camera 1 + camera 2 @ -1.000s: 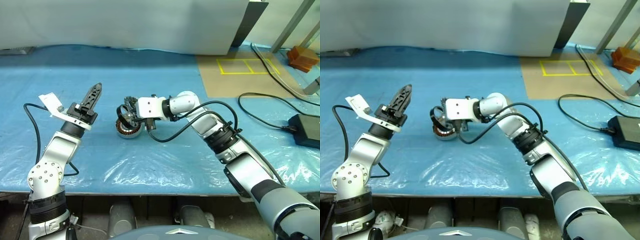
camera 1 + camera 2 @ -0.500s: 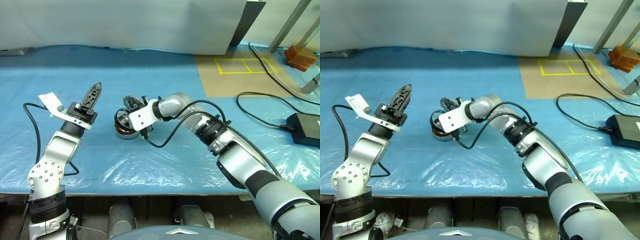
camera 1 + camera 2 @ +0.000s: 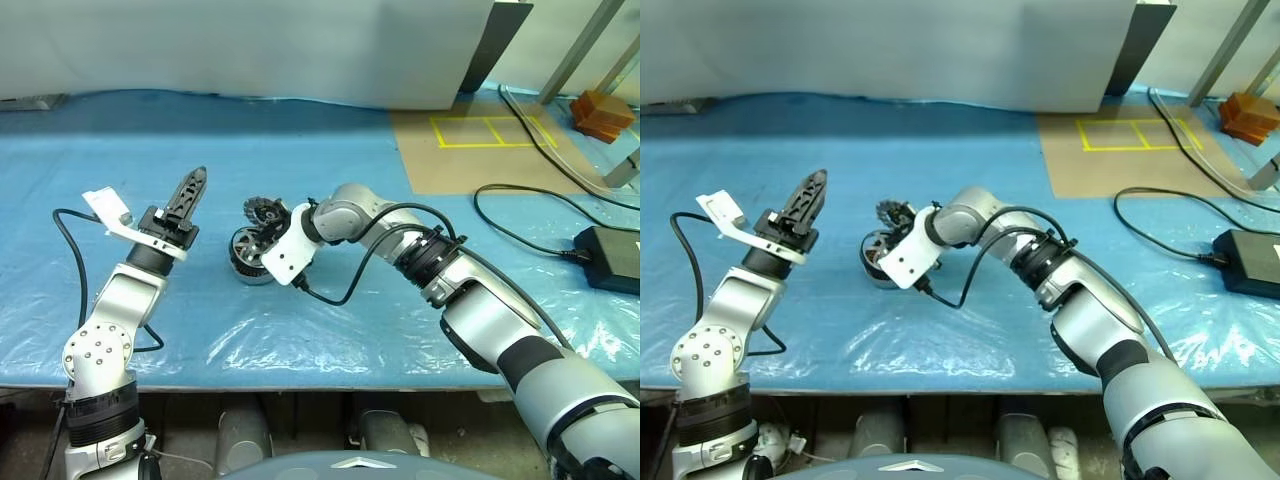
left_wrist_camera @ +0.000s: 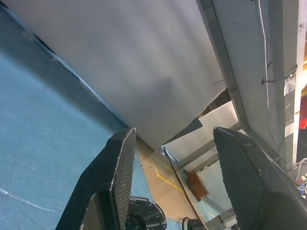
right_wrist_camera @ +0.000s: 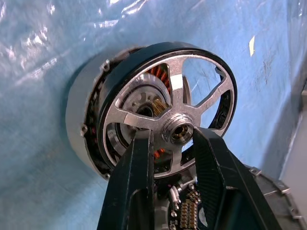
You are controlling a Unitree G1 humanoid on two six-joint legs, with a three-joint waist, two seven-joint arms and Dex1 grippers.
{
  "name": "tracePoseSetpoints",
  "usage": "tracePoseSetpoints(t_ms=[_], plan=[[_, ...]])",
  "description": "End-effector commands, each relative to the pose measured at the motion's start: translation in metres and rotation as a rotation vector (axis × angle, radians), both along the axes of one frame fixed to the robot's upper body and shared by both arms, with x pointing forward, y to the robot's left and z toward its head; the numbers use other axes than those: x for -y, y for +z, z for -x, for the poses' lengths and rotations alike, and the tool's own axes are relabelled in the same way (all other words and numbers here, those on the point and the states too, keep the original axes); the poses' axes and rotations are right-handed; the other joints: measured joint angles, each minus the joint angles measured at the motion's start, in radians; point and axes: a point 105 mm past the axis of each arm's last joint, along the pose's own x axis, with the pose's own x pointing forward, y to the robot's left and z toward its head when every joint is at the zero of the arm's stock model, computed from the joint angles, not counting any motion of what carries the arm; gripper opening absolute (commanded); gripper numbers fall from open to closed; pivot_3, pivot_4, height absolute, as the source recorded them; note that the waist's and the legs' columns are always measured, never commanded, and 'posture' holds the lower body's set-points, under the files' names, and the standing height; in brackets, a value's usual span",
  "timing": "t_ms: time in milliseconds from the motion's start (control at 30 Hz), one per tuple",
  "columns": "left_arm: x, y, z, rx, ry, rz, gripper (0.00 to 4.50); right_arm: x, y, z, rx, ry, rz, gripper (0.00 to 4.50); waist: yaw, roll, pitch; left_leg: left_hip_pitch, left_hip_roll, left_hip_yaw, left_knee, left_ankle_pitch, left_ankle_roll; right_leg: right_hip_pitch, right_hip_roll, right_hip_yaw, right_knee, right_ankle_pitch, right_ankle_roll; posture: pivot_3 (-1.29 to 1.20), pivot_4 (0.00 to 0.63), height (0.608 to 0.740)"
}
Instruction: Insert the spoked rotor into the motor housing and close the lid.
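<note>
The motor housing (image 3: 245,262), a short grey cylinder, rests on the blue table. In the right wrist view its copper windings (image 5: 156,74) show behind the spoked rotor (image 5: 176,86), a silvery disc with a dark rim held at the housing's open face. My right gripper (image 5: 175,136) is shut on the rotor's central hub, one finger on each side. How deep the rotor sits I cannot tell. A round grey piece with a silvery rim, apparently the lid (image 5: 273,194), lies right beside the housing. Left of them, my left gripper (image 3: 193,185) is raised, open and empty.
The table (image 3: 330,330) is covered with wrinkled blue plastic sheet. At the back right lies a brown panel (image 3: 470,160) with yellow tape marks. A black cable and power brick (image 3: 608,258) lie at the right, an orange block (image 3: 598,112) behind them. A white wall panel closes the back.
My right wrist has rolled and sunk a little, swinging its white block from level to below the fingers. The rotor now covers the housing's copper windings. The left arm has moved slightly to the right.
</note>
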Motion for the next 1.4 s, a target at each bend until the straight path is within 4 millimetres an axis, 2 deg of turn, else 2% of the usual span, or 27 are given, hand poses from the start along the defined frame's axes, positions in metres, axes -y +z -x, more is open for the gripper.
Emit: tracePoseSetpoints(t_ms=[33,367,667,967,1167,1300,1400], plan=[[0.002,0.009,0.003,0.040,0.000,-0.007,2.74,-0.016,0.025,0.000,0.111,0.049,-0.048,0.81,-0.001,0.000,0.000,0.000,0.000,0.000,0.000,0.000,0.000,0.000,0.000,0.000,0.000,0.000,0.000,0.00,0.150,0.740],[0.003,0.006,0.003,0.031,0.006,-0.007,2.74,0.004,0.016,-0.001,0.156,0.110,0.071,0.81,0.000,-0.001,0.000,-0.001,0.000,0.000,0.000,0.000,0.000,-0.001,0.000,0.000,0.000,0.000,0.000,0.00,0.150,0.740],[0.005,0.006,0.001,0.030,0.001,-0.007,2.74,0.004,0.009,-0.007,0.206,0.129,0.131,0.81,-0.002,-0.001,0.000,-0.001,0.000,0.000,0.000,0.000,0.000,-0.001,0.000,0.000,0.000,0.000,0.000,0.00,0.150,0.740],[0.008,0.004,0.003,0.025,-0.005,-0.006,2.74,0.004,0.000,-0.001,0.188,0.166,0.165,0.81,-0.001,-0.001,0.000,-0.001,0.000,0.000,0.000,0.000,0.000,-0.001,0.000,0.000,0.000,0.000,0.000,0.00,0.150,0.740],[0.010,0.002,0.001,0.017,-0.007,-0.033,2.79,-0.004,0.009,0.000,0.183,0.157,0.106,2.76,-0.002,-0.001,0.000,-0.001,0.000,0.000,0.000,0.000,0.000,-0.001,0.000,0.000,0.000,0.000,0.000,0.00,0.150,0.740],[0.011,0.002,0.001,0.017,-0.009,-0.027,2.79,-0.009,0.021,0.002,0.180,0.159,0.059,2.76,-0.003,-0.001,0.000,-0.001,0.000,0.000,0.000,0.000,0.000,-0.002,0.000,0.000,0.001,0.000,0.000,0.00,0.150,0.740],[0.012,0.003,0.002,0.019,-0.012,-0.027,2.79,-0.011,0.039,0.009,0.080,0.135,-0.036,2.76,-0.003,-0.001,0.001,-0.002,0.000,0.000,0.000,0.000,0.000,-0.002,0.000,0.000,0.001,0.000,0.000,0.00,0.150,0.740]])
